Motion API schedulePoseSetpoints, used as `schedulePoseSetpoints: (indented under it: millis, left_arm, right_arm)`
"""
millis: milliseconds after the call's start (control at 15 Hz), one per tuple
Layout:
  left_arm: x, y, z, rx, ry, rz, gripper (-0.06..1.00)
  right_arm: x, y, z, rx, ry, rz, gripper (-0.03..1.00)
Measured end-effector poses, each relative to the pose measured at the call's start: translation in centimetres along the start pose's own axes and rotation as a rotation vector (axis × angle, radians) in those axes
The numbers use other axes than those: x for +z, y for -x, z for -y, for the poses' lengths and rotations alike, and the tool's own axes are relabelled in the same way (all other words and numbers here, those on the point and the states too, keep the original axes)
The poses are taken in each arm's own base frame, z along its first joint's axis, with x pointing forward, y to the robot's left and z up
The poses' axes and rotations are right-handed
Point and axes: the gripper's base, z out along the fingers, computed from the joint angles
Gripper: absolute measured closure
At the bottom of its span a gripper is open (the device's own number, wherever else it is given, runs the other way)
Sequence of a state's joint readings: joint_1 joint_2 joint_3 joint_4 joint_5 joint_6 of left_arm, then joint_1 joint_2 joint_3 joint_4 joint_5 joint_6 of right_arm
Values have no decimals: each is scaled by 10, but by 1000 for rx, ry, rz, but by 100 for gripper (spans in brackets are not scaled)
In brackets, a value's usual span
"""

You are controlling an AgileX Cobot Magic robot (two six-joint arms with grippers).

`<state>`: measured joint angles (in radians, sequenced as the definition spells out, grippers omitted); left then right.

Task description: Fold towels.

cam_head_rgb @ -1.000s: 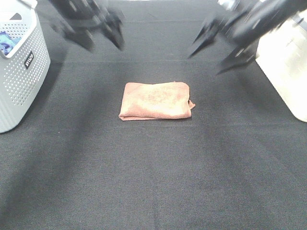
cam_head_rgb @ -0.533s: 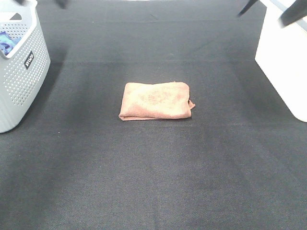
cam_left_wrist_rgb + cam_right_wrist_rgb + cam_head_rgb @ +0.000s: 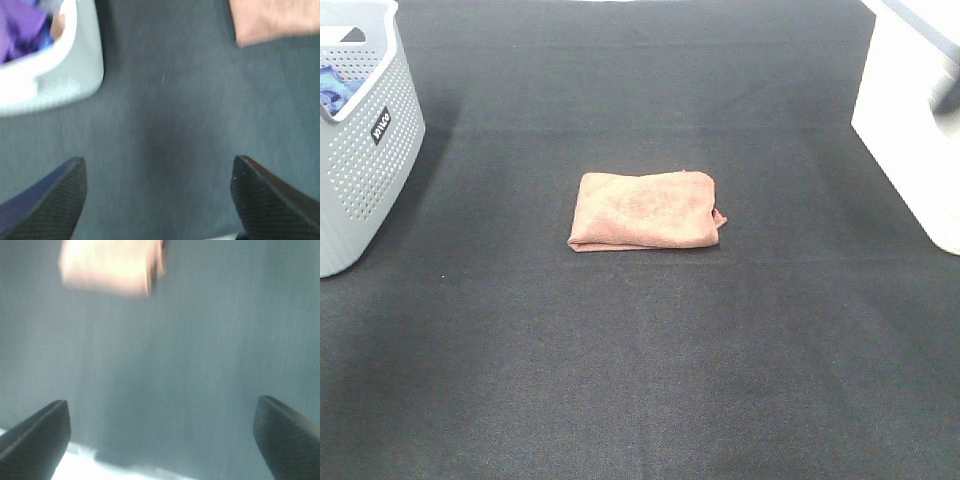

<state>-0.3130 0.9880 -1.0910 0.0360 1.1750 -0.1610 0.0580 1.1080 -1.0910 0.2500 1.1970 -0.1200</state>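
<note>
On the middle of the black mat lies the folded terracotta towel (image 3: 645,210). It looks soft, light and floppy; I would pinch an edge. My left pincer (image 3: 157,200) and right pincer (image 3: 162,440) gape wide, holding nothing.

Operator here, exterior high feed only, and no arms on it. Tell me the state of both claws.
Observer: The left claw is open, its fingers spread wide with only black table cloth between them.
Operator: Now the right one.
Observer: The right claw is open too and holds nothing.
Operator: Say what each wrist camera sees of the towel.
Observer: The left wrist view catches one corner of the terracotta towel, well clear of the fingers. The right wrist view shows it blurred, also away from the claw.
Operator: Report the basket's contents.
Observer: In the grey basket the left wrist view shows blue-purple cloth.
</note>
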Motion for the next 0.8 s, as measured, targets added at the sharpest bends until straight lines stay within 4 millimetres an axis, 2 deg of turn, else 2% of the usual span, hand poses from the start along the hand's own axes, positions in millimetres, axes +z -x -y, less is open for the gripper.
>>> schedulePoseSetpoints:
  millis: [200,400,467,600,733,800]
  left_arm:
    - [-18,-76,-12,-3,-12,79,19]
    - [-18,-132,-20,-5,-24,164,19]
    - [-16,-146,-22,-6,-28,187,19]
    - [-9,-161,-24,0,-42,238,19]
    - [3,-167,-21,76,-71,275,19]
    - [4,-167,-19,114,-83,277,19]
  right_arm:
    - [3,-68,0,-1,-16,9,4]
    - [6,-127,0,-14,-19,56,4]
    - [5,-140,-1,-24,-26,90,4]
    - [0,-161,1,-55,-67,167,4]
    - [-4,-173,5,-86,-131,235,4]
    - [-5,-173,6,-90,-141,255,4]
